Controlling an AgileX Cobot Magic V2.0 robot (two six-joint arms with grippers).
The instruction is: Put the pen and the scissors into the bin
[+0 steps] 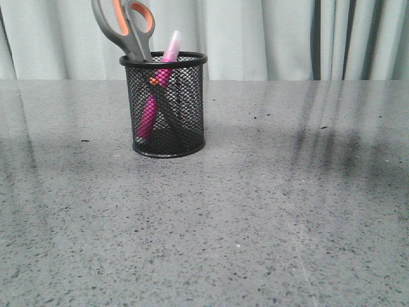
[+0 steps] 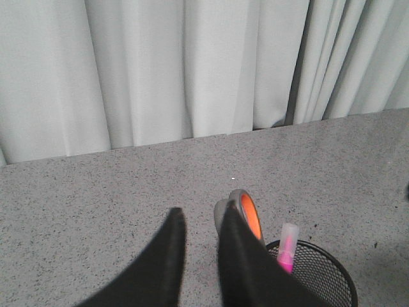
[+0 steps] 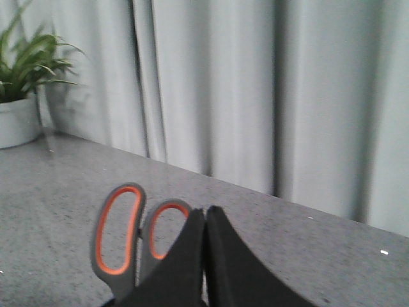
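A: Since the scissors (image 1: 128, 29) and pen (image 1: 156, 86) already stand inside the bin (image 1: 165, 105) on the speckled tabletop (image 1: 268, 211), how would they handle?

B: Scissors look stiff, fairly light; I'd take the grey, orange-lined handles. The pen seems smooth plastic, likely slippery; grip its barrel. The wire-mesh bin looks rigid.

A: Pincers?

B: Left pincer (image 2: 198, 256) is parted, empty; right pincer (image 3: 204, 256) is clenched on nothing.

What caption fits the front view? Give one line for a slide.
Scissors and pink pen stand inside the black mesh bin on the speckled grey table.
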